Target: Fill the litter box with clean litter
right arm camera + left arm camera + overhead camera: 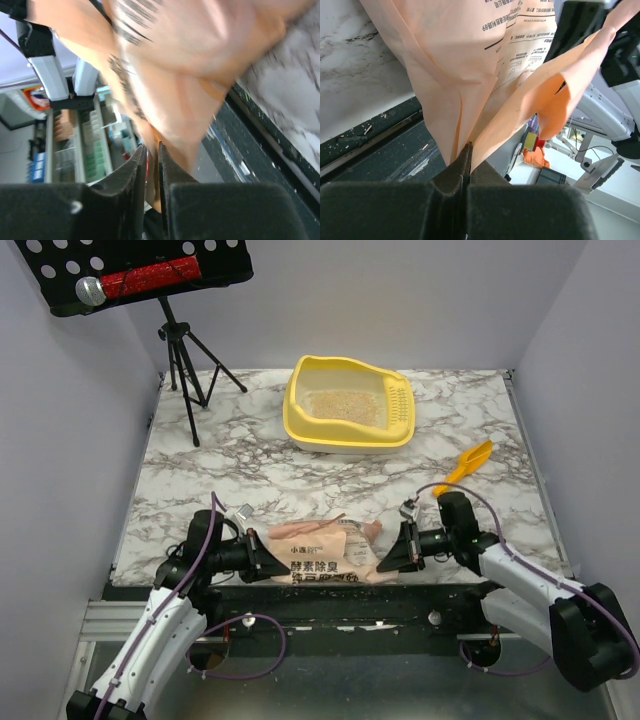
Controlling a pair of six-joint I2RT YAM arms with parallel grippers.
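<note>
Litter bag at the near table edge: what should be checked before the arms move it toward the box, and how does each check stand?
1. Grip of left hand on the bag: ok, shut.
2. Grip of right hand on the bag: not ok, fingers opening.
3. Bag lifted off the table: cannot tell.
4. Bag mouth open: cannot tell.
5. The litter box upright, litter inside: ok.
6. The scoop off the path: ok.

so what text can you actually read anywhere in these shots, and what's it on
"酵素除臭": large dark print on the bag, top view.
Row below that: half hidden, unreadable.
Small logo above it: starts with "小", the rest too small to read.
Left wrist view: fine print on the bag, upside down, too small to read.
Right wrist view: black print on the bag, blurred.
Nothing else carries readable text.
</note>
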